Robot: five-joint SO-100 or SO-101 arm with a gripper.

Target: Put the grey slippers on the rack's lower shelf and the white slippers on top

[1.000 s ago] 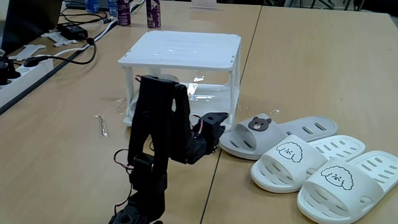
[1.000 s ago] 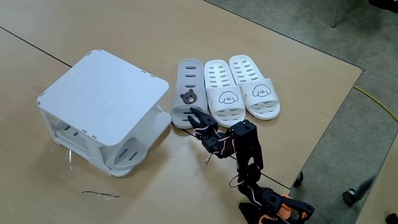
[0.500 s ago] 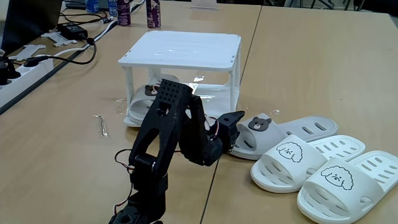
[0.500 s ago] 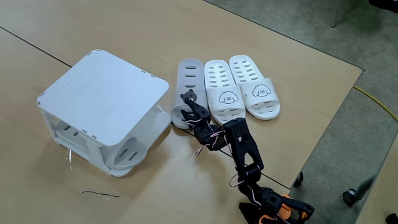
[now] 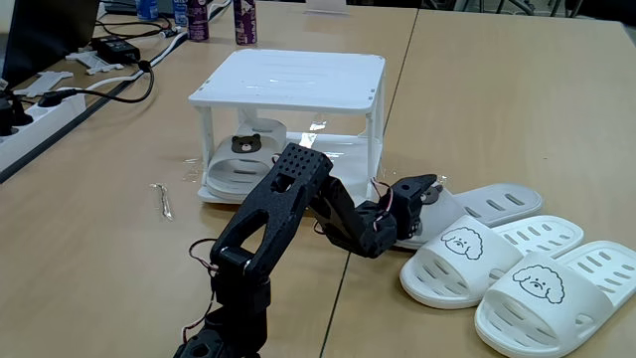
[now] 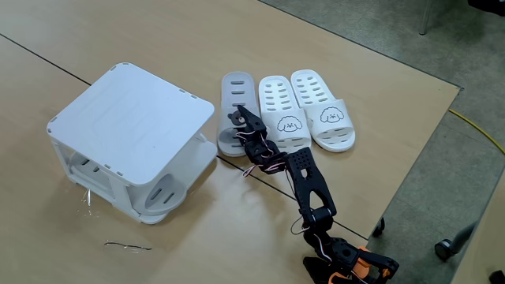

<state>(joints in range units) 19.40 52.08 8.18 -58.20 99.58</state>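
The black arm is stretching low over the table, and its gripper (image 6: 237, 120) is sitting over the strap of a grey slipper (image 6: 234, 88); whether the jaws are apart or clamped on the strap cannot be told in either fixed view.

That slipper is lying flat on the table beside the rack (image 6: 126, 118), its long axis running from the gripper away toward the far table edge, heel end farthest from the gripper.

Just to the right of the gripper in that view, the two white slippers (image 6: 282, 110) are lying parallel to it, touching side by side, dog-face straps nearest the arm.

Left of the gripper, another grey slipper (image 5: 241, 159) is resting on the rack's lower shelf, bear face showing.
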